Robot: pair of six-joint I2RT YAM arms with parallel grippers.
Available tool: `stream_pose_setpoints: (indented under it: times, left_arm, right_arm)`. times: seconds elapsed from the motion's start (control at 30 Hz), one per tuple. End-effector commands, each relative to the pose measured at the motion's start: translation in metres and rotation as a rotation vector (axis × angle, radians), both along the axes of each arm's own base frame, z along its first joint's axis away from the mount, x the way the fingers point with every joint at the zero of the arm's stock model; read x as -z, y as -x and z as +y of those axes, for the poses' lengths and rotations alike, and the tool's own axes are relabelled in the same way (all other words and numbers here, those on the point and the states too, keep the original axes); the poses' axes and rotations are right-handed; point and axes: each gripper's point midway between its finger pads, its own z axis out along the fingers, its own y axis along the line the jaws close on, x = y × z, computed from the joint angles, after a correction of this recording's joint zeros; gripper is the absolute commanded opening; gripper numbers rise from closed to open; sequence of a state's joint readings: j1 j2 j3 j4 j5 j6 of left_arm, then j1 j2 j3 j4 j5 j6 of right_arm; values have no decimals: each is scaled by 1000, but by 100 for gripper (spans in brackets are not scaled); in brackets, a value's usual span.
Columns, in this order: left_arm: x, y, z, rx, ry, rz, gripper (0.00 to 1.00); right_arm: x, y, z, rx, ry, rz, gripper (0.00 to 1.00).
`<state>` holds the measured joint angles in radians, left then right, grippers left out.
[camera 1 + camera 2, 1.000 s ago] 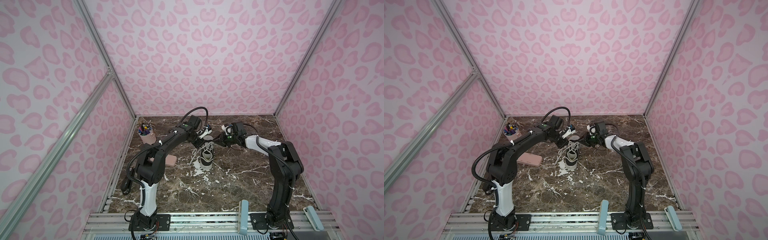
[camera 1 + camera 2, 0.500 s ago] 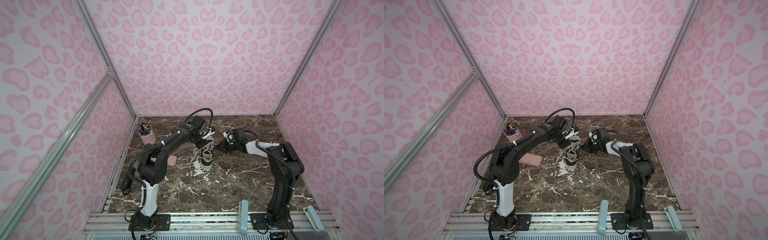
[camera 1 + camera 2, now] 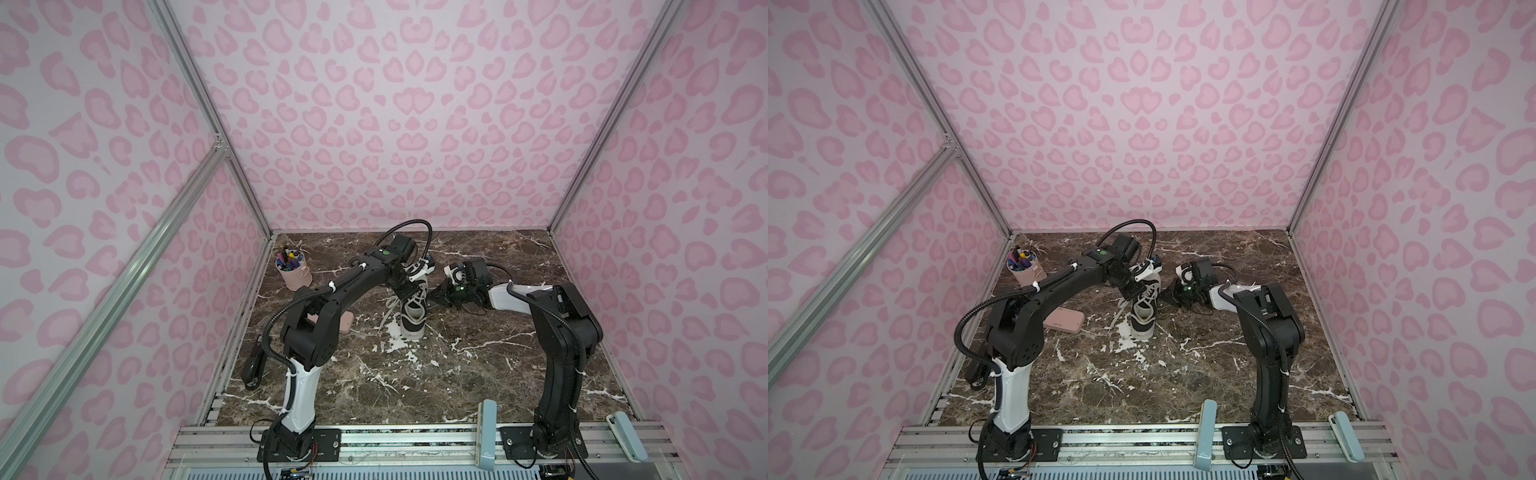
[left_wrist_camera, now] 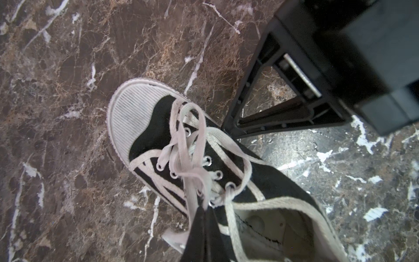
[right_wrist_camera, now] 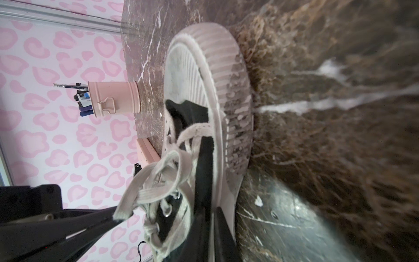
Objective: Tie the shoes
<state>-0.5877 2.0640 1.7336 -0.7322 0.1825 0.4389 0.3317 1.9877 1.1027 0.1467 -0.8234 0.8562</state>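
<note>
In both top views, finding the sneaker (image 3: 413, 318) on the worktop (image 3: 478, 374), unmoved, and the right hand (image 3: 435, 294) lower than a second ago, tips at its side. Via left wrist, catching the left hand (image 4: 202, 215) clamped on the laces (image 4: 192, 145), the right hand's tips pressed together. Via right wrist, impossible to tell whether any lace sits in that pinch.

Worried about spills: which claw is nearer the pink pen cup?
Left. The left claw pinches a lace above the sneaker; right claw sits beyond the sneaker from the pen cup.
</note>
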Motion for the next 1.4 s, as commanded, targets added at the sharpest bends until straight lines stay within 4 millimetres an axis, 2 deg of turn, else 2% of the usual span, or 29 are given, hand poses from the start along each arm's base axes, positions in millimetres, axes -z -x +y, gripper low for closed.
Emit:
stream_pose_setpoints:
  times: [0.0,0.6,1.0,1.3,1.37]
  left_arm:
    - [1,1,-1,13,-4,6,4]
    - [14,3,-3,9,-11,40,4]
    - [11,6,-7,12,9,51,4]
    - [13,8,-9,15,12,62,4]
    - [14,8,-9,15,10,64,4]
  right_arm:
    - [-6,-1,4,-16,-34,-25,12]
    - [-31,0,16,-25,-161,-70,12]
    - [-33,-1,20,-16,-219,-71,12]
    - [-17,2,18,-10,-192,-30,12]
    - [-19,3,21,-16,-210,-34,12]
